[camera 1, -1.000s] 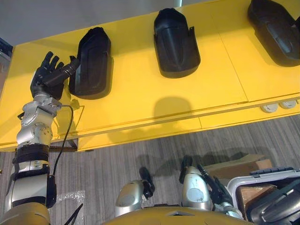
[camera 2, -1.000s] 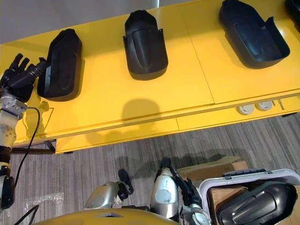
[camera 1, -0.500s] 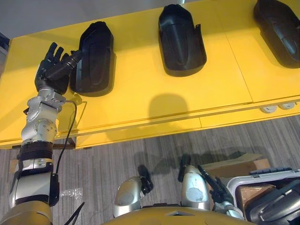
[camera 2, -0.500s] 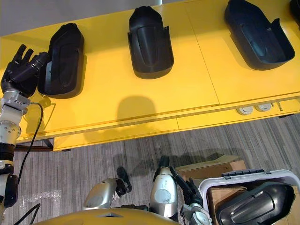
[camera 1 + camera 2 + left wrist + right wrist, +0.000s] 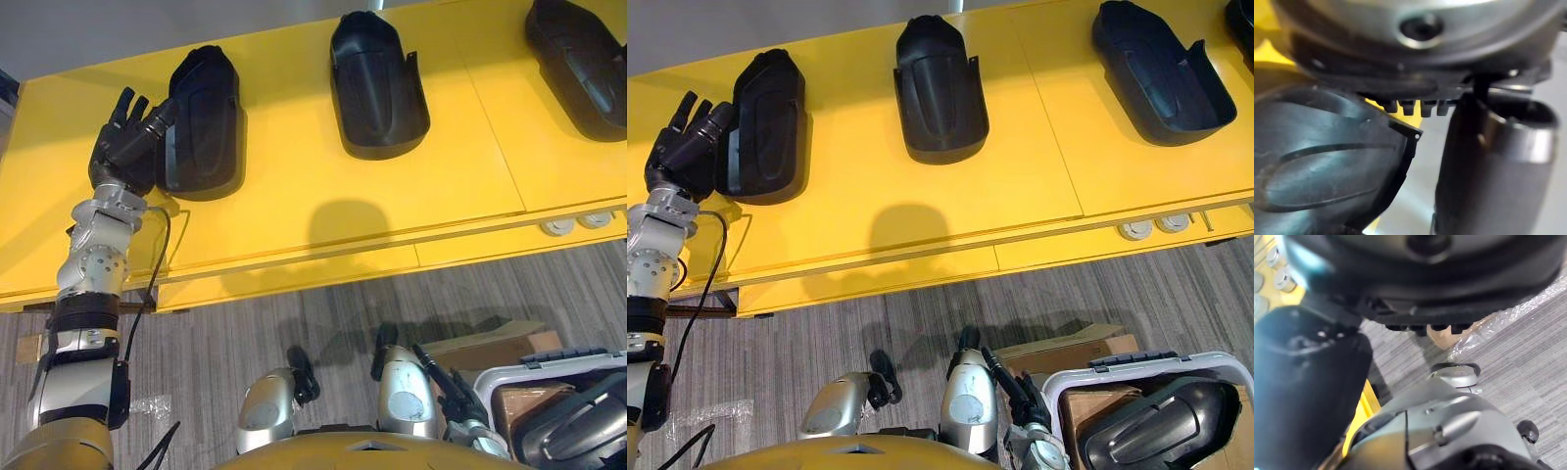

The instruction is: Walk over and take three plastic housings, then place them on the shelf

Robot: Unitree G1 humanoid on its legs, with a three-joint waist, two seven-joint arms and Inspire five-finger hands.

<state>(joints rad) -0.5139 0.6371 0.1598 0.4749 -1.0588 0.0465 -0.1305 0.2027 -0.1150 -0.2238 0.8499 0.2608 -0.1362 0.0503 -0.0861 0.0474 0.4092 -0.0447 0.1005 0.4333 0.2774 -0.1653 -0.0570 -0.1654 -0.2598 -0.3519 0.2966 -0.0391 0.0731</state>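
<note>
A: Task's thing first?

B: Left housing, black plastic, lies flat on the yellow shelf, far-left part, long axis running near to far. Left hand is just beside its left flank, fingers straight and spread, nothing grasped, thumb tip at the rim. Whether it touches there, cannot tell.

A: Step in hand?

B: My reading is that it's nudging this one rightward along the shelf. To do it well, keep the fingers open and push gently rightward, so the shell is neither tipped nor turned. It sits roughly parallel to its neighbour; leave it so. No push toward the near edge.

A: Right hand?

B: Right hand hangs low over the grey floor, relaxed, holding nothing.

A: Counts.

B: Housings on the shelf: three in full. Left, middle housing and right housing lie well apart in a row. A dark corner at the far right edge may be a fourth; too little shows. One spare housing lies in the white-rimmed bin on the floor, near right. Bins: one. White round fittings at the shelf's near edge: two. If three is the quota, I judge the placing all but done.
</note>
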